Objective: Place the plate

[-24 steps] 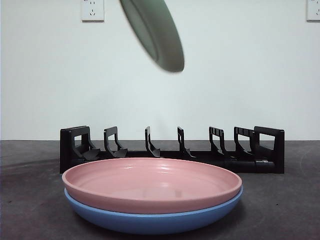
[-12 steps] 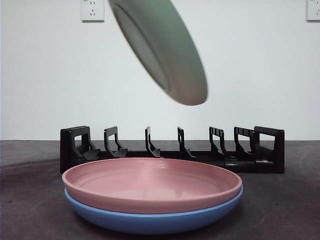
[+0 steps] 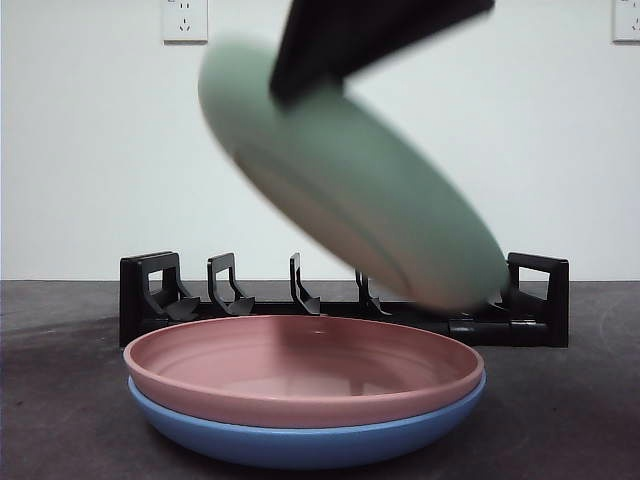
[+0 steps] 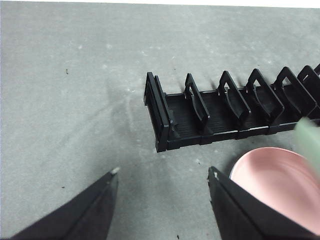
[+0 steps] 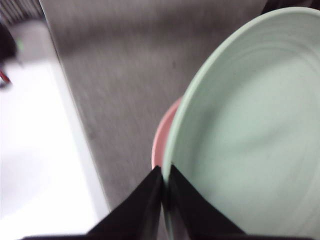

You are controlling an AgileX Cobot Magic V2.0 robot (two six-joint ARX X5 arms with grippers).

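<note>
My right gripper (image 5: pixel 166 176) is shut on the rim of a pale green plate (image 3: pixel 350 190), which hangs tilted and blurred in the air above the stacked plates and in front of the black rack (image 3: pixel 150 290). The green plate fills the right half of the right wrist view (image 5: pixel 250 120). The gripper's arm comes in dark from above in the front view (image 3: pixel 340 40). A pink plate (image 3: pixel 300 370) lies stacked on a blue plate (image 3: pixel 300 445) at the front. My left gripper (image 4: pixel 162 172) is open and empty over the table near the rack's end (image 4: pixel 160 115).
The rack has several upright dividers with open slots (image 4: pixel 235 100). The pink plate's edge shows in the left wrist view (image 4: pixel 272 185) and in the right wrist view (image 5: pixel 160 135). Wall sockets (image 3: pixel 185 18) sit on the white back wall.
The green plate has come down and to the right, from high near the picture's top to just above the rack and the pink plate. The dark gripper arm has come into the front view.
</note>
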